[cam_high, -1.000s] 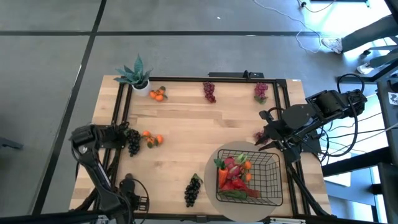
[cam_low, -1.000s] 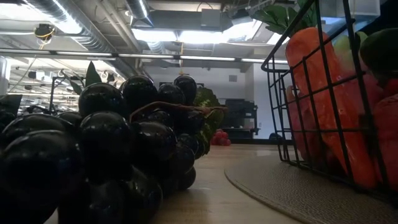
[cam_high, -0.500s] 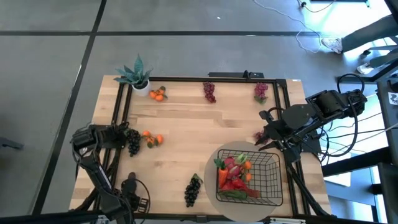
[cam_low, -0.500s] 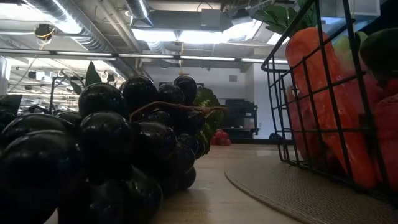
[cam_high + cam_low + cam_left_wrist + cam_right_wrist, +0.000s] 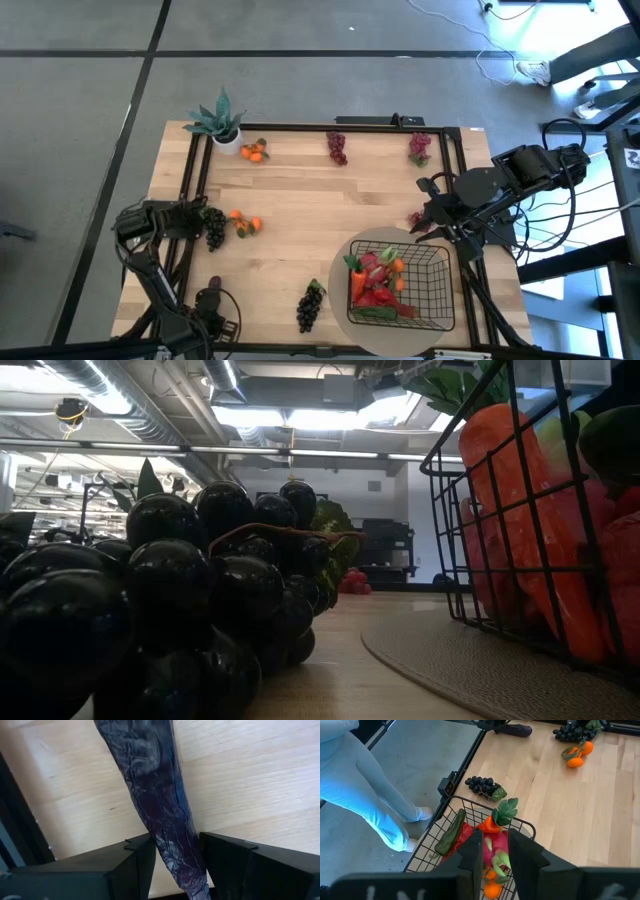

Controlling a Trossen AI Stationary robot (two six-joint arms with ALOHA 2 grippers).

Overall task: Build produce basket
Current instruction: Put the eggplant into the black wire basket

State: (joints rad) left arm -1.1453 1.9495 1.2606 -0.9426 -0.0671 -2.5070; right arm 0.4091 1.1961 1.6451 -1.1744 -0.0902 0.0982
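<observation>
The black wire basket [image 5: 441, 262] stands on a round beige mat [image 5: 342, 312] at the near right. It holds a carrot [image 5: 490, 824], a pink dragon fruit and other toy produce. My left gripper [image 5: 175, 865] is low by the near left corner, part open around a dark purple eggplant [image 5: 155, 780], which also shows in the right wrist view [image 5: 516, 729]. My right gripper [image 5: 495, 851] is open and empty above the basket's far side [image 5: 424, 224]. Dark grapes [image 5: 310, 305] lie near the front edge. My left gripper has one end of the eggplant [image 5: 187, 865] between its two fingers [image 5: 135, 862]. The fingers come almost straight down from above, on either side of the eggplant. Its free end points toward the far edge. Whether it touches the table, I cannot tell.
Loose on the table are dark grapes [image 5: 214, 230], tangerines [image 5: 245, 224], more tangerines [image 5: 255, 152], red grapes [image 5: 337, 147] and pink grapes [image 5: 419, 148]. A small purple fruit [image 5: 414, 217] lies by my right gripper. A potted plant [image 5: 221, 122] stands far left. A person's legs [image 5: 365, 785] are beyond the near edge.
My left gripper has shifted and turned a little around the eggplant.
</observation>
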